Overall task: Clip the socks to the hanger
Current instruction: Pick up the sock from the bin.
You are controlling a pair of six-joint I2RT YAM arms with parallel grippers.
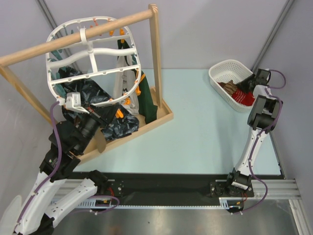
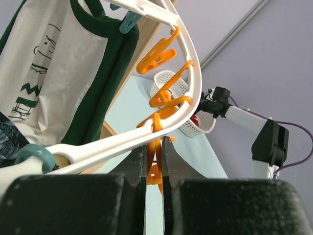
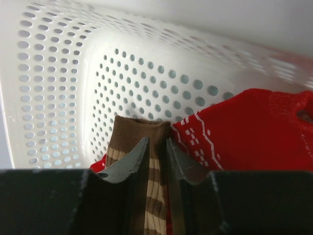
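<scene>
The white lattice hanger [image 1: 93, 54] hangs from the wooden pole, with orange clips [image 1: 120, 113] along its rim. My left gripper [image 1: 106, 115] is at the hanger's lower rim. In the left wrist view it [image 2: 154, 147] is shut on an orange clip [image 2: 155, 161] just under the white rim [image 2: 186, 105]. My right gripper [image 1: 247, 84] is inside the white basket [image 1: 222, 69]. In the right wrist view it [image 3: 156, 147] is part open around a brown sock with cream stripes [image 3: 142, 132]. A red sock with white specks [image 3: 244, 132] lies beside it.
A wooden pole rack [image 1: 155, 54] with a tray base [image 1: 161, 120] holds the hanger, a white and green shirt [image 2: 54, 73] and dark patterned fabric [image 1: 93, 95]. The basket stands at the far right by the wall. The light blue table top [image 1: 195, 132] lies between the arms.
</scene>
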